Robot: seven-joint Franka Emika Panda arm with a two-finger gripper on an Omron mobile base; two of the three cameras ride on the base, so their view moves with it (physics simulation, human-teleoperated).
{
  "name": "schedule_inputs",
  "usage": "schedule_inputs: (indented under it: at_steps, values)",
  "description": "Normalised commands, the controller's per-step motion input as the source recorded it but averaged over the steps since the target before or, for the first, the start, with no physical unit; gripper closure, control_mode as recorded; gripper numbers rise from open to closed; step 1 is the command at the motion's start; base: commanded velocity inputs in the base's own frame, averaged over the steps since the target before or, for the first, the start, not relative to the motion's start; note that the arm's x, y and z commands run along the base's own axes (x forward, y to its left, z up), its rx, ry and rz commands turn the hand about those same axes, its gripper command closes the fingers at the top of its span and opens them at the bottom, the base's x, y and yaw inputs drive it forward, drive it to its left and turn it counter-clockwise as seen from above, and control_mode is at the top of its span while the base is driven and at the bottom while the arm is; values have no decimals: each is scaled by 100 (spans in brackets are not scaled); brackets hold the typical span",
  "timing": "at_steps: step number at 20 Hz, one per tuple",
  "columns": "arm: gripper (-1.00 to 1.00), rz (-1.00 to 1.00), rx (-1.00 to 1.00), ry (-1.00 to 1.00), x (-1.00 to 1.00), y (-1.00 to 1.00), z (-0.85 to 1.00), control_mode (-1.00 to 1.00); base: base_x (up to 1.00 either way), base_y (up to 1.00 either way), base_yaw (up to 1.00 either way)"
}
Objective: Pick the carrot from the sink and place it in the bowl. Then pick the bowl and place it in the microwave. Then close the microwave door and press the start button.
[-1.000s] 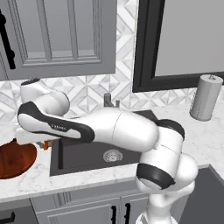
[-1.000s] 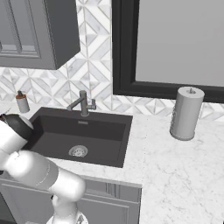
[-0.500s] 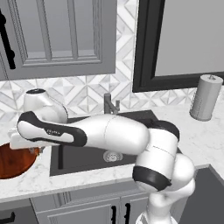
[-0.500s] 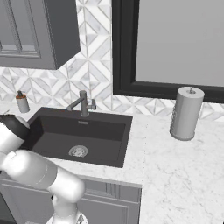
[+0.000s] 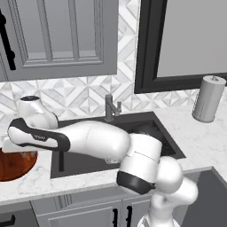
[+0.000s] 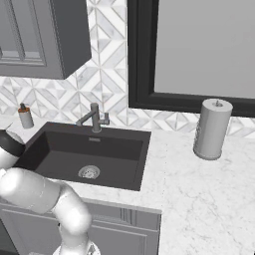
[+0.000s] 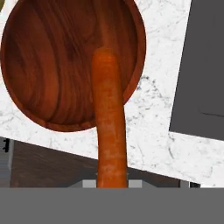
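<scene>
Moved: arm reaches further left than a second ago, out over the bowl (image 5: 13, 165).
Hand: grasping the carrot (image 7: 108, 127), gripped at its near end so the rest projects over the bowl's hollow.
Bowl: on the worktop (image 7: 157, 131) left of the sink (image 6: 84, 154), placed for a short drop.
Beyond: faucet (image 6: 94, 117), paper roll (image 6: 211, 128).

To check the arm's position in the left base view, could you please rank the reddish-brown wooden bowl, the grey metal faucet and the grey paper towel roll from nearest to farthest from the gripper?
1. Reddish-brown wooden bowl, far left, below the gripper.
2. Grey metal faucet, middle, behind the sink.
3. Grey paper towel roll, far right on the counter.
</scene>
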Motion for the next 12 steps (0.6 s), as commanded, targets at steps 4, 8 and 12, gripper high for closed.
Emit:
schedule_inputs:
  at_steps: [4,8,12]
  values:
    - [100,0,-9,6,32,40,-12,-100,0,0,0]
    - [100,0,-5,0,21,39,-40,-100,0,0,0]
    - [100,0,-3,0,19,22,-31,-100,0,0,0]
